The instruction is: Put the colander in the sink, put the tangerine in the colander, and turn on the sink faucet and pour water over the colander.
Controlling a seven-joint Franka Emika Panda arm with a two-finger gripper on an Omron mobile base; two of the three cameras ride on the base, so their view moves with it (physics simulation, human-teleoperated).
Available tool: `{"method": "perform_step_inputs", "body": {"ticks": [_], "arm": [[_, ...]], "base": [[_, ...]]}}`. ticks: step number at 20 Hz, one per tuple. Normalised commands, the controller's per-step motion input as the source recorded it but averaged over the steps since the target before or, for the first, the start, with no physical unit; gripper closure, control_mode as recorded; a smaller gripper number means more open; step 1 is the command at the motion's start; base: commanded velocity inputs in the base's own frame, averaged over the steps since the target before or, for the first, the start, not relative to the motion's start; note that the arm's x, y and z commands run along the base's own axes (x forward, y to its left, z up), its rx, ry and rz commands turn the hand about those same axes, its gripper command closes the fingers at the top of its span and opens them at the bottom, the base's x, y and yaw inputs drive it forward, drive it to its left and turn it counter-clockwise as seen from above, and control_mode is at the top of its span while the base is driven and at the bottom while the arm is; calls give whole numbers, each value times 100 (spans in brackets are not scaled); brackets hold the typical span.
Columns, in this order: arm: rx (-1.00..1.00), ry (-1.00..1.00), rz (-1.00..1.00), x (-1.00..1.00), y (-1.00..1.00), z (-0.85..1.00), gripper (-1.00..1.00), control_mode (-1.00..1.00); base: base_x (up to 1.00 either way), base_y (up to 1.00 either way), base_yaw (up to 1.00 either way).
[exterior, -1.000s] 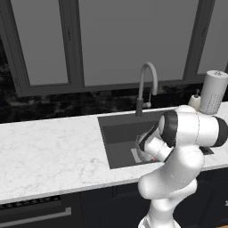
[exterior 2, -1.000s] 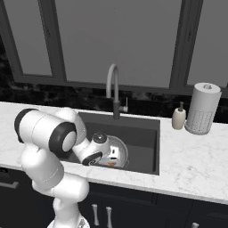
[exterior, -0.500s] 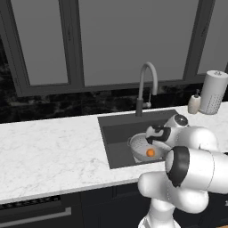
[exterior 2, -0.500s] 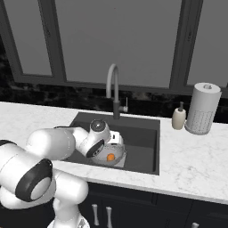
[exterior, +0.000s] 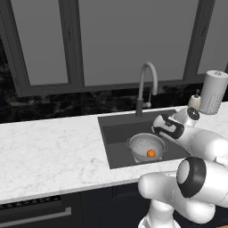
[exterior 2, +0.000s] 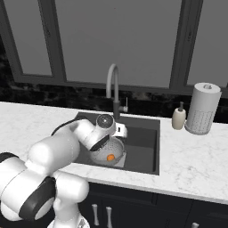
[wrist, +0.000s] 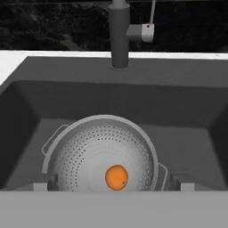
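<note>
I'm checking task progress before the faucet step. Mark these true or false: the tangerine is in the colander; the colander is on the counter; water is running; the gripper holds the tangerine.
1. The tangerine lies in the colander. True.
2. The colander stands on the counter. False: it sits in the sink.
3. Water runs from the sink faucet. False: no stream shows.
4. The gripper holds the tangerine. False: it is open, above the basin.
</note>
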Motion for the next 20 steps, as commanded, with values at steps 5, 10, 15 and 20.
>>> {"method": "perform_step_inputs", "body": {"ticks": [5, 10, 15, 20], "arm": [[16, -8, 7, 31, -12, 42, -100, -100], [8, -14, 3, 15, -10, 29, -100, -100], [0, -23, 0, 9, -15, 12, -100, -100], [0, -35, 0, 1, -2, 15, -100, -100]], "base": [[0, 0, 0], [0, 0, 0], [0, 0, 0], [0, 0, 0]]}}
